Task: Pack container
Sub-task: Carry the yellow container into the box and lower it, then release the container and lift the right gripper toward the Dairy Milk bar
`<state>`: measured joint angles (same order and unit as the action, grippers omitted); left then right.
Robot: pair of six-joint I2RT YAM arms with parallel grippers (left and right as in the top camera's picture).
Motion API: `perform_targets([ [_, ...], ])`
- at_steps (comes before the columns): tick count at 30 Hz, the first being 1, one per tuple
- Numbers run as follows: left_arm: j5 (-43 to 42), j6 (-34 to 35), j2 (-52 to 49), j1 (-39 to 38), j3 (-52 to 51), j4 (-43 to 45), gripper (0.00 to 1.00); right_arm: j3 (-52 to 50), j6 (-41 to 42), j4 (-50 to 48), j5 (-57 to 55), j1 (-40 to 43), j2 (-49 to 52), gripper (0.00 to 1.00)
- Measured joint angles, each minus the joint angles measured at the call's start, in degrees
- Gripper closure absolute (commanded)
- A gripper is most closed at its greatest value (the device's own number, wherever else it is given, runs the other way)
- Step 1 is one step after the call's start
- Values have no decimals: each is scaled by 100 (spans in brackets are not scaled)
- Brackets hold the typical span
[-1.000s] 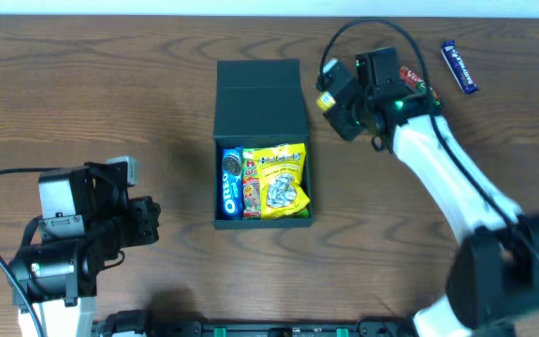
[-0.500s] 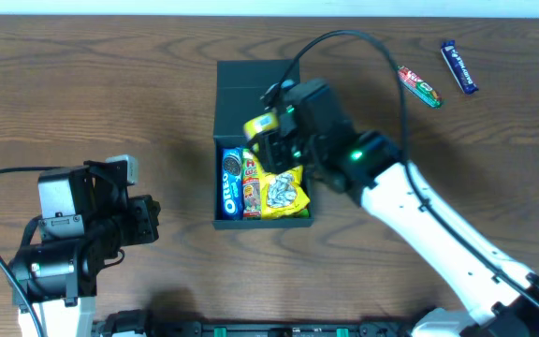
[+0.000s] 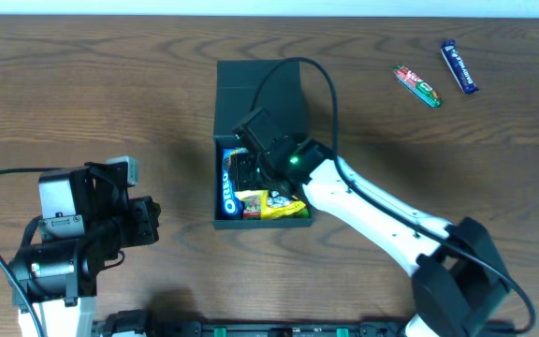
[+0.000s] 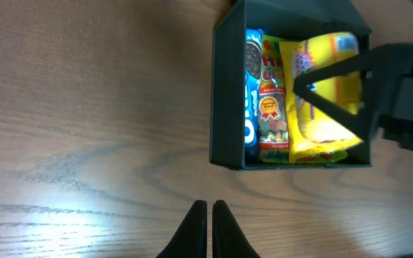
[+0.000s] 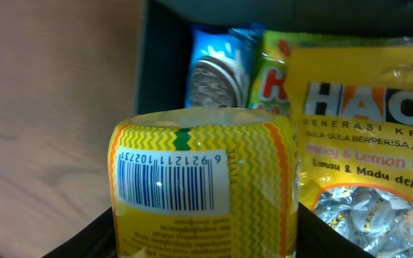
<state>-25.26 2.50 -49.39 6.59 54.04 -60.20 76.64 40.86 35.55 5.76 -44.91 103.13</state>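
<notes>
Wood-grain table (image 3: 82, 94) was seen from overhead, with 12 o'clock taken as the far edge. At the centre the container (image 3: 262, 223), a matte dark green-black box, was set flat with its hinged lid flap (image 3: 255, 89) lying open toward 12 o'clock. Three snacks were packed inside, side by side: a blue Oreo packet (image 3: 227, 192) against the 9 o'clock wall, a slim red-and-green packet (image 4: 269, 107) next to it, and a yellow Hacks candy bag (image 5: 364, 143) toward 3 o'clock. The right arm was stretched in from 5 o'clock, and the right gripper (image 3: 254, 168) was held over the open compartment, partly covering the contents. Its jaws were clamped on a yellow barcoded packet (image 5: 203, 208), seen close in the wrist view in front of the Oreo packet and the candy bag; whether it touched them could not be told. The left gripper (image 4: 210, 229) was placed at 8 o'clock, well apart from the container, its jaws pressed together. Two loose snack bars were seen on the table at 2 o'clock: a red-and-green bar (image 3: 417, 86) and a blue bar (image 3: 459, 65), near each other but apart.
</notes>
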Motion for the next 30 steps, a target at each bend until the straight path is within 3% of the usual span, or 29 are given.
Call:
perform_targets([
  [1, 0, 0, 0, 0, 0, 0, 94, 0, 59, 9, -20, 0, 48, 31],
  [6, 0, 0, 0, 0, 0, -4, 94, 0, 173, 118, -46, 2, 212, 15],
  [17, 0, 0, 0, 0, 0, -48, 94, 4, 109, 162, -90, 168, 44, 16],
  [20, 0, 0, 0, 0, 0, -50, 94, 61, -328, 177, -262, 350, -378, 13],
  [25, 0, 0, 0, 0, 0, -48, 94, 326, -1827, 247, -979, 787, -1508, 1],
  [30, 0, 0, 0, 0, 0, -46, 94, 422, -2712, 605, -1847, 1580, -2074, 5],
])
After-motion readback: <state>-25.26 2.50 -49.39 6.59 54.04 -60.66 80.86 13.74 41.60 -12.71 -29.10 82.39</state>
